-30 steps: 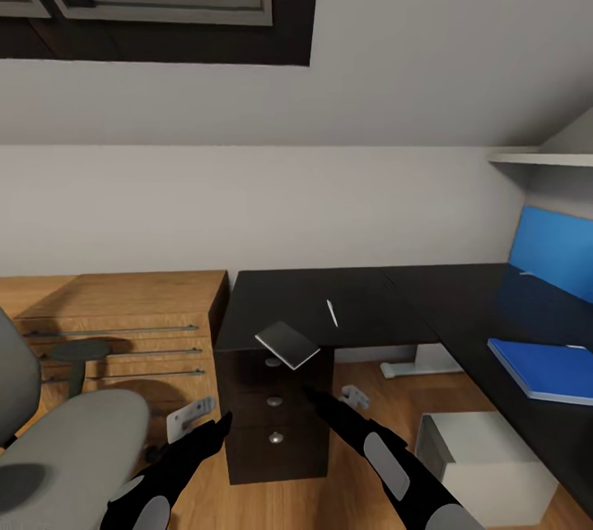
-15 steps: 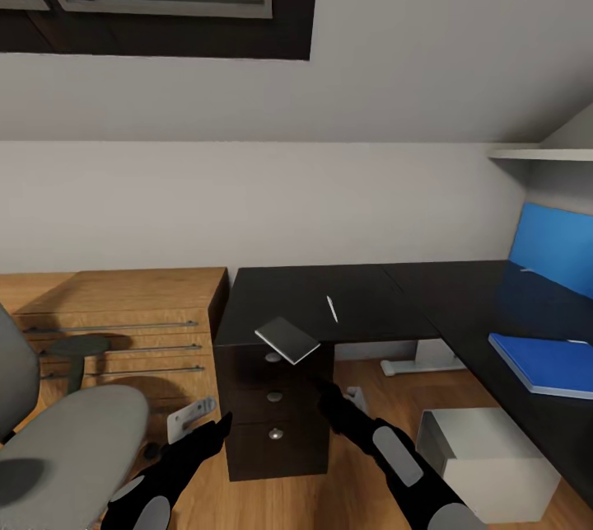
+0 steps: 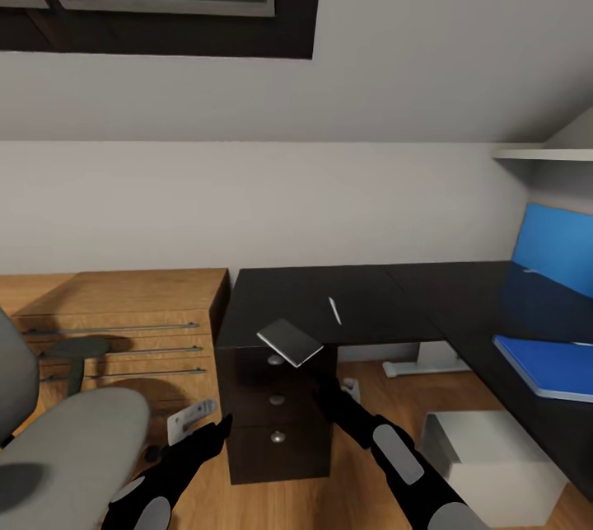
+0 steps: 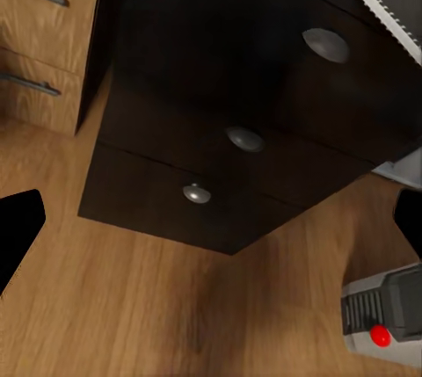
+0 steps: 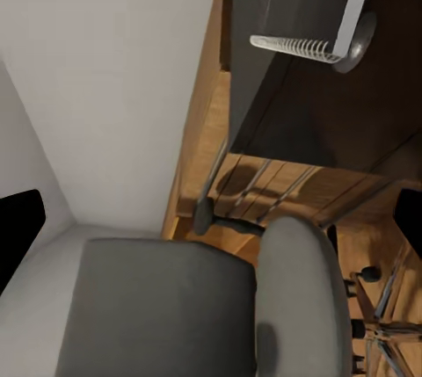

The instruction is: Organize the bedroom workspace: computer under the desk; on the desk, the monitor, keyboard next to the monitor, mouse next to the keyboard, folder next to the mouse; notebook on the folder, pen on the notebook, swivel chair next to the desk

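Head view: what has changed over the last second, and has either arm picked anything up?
The right arm's tool has pushed forward and up toward the desk's front edge, closing on the overhanging notebook. Nothing has been grasped. The camera drifted slightly. The left tool, notebook, pen, folder, chair and computer have not moved.

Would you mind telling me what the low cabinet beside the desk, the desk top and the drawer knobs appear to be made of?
The low light-wood cabinet looks like oak-toned wood or veneer: visible grain, thin metal bar handles. The black L-shaped desk top seems a smooth matte laminate, though painted wood is possible. The round silver knobs on the dark drawer unit look like brushed metal, with a dull sheen.
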`<state>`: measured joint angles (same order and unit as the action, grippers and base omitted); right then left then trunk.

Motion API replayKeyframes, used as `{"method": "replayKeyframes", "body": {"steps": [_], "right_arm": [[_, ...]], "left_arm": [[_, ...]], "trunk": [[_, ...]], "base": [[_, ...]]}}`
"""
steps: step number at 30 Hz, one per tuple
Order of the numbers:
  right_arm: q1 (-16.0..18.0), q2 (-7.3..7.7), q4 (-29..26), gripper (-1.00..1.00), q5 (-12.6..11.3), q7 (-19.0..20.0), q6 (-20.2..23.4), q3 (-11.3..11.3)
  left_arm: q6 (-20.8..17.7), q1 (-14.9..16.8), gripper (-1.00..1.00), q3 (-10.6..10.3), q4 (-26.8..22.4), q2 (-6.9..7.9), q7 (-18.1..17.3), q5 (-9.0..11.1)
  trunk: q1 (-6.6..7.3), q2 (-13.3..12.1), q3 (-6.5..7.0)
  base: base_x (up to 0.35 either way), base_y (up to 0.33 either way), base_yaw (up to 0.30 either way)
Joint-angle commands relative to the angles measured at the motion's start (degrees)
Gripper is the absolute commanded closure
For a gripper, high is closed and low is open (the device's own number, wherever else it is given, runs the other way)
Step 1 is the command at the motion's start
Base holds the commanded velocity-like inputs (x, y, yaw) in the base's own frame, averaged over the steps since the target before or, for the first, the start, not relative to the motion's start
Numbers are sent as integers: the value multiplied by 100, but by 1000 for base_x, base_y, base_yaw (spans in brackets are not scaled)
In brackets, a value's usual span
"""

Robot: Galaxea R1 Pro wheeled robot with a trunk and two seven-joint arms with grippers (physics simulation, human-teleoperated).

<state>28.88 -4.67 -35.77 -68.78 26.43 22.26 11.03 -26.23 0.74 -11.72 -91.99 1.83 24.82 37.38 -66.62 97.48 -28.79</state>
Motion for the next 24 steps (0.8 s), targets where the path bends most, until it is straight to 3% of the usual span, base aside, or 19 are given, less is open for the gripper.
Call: {"method": "replayKeyframes", "body": {"steps": [1, 12, 18, 24], "right_arm": [[5, 1, -2, -100, -41, 10, 25, 4], [4, 43, -3, -100, -36, 25, 24, -17], [7, 244, 9, -100, -67, 23, 15, -77], [6, 327, 32, -100, -71, -3, 35, -472]], "left_arm": [[0, 5, -100, -12, -4, 8, 58, 59], [3, 5, -100, -8, 13, 10, 58, 59], [-2, 5, -100, -6, 14, 10, 58, 59], [-4, 5, -100, -5, 21, 10, 59, 59]], "trunk": [[-1, 3, -6], [-1, 3, -6], [-1, 3, -6], [-1, 3, -6]], "base": [[191, 158, 0], [91, 74, 0], [8, 7, 0], [1, 1, 0]]}}
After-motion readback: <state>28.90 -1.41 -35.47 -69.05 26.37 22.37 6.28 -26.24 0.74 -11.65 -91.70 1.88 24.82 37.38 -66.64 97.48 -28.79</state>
